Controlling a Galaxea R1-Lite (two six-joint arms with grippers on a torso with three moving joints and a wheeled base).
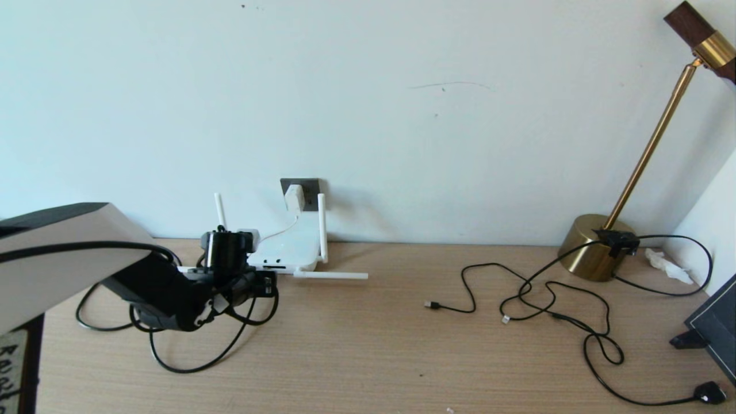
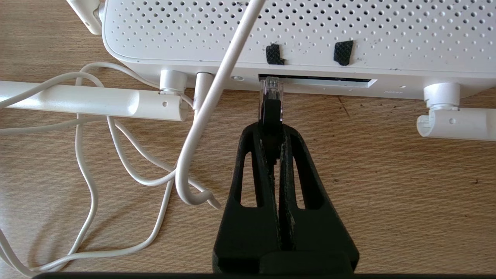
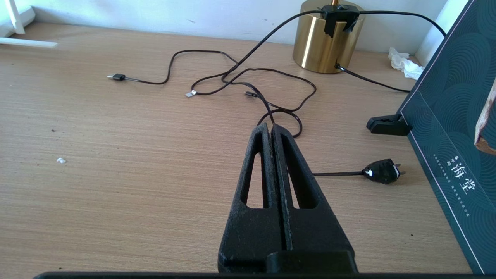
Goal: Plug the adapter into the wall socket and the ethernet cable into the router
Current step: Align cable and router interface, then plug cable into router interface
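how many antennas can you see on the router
3 in the head view: one upright at the router's far left, one upright at its right, one lying flat on the desk at its front right. The left arm may hide another.

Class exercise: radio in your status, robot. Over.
Left gripper shut on ethernet cable, clear tip at router port slot. Right gripper shut, empty. Adapter in wall socket. Nothing blocking.

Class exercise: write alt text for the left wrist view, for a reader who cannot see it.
The left gripper, shut on the ethernet cable, holds its clear connector tip at the dark port slot on the white router. Thin white cords and stick antennas lie around it on the wooden table.
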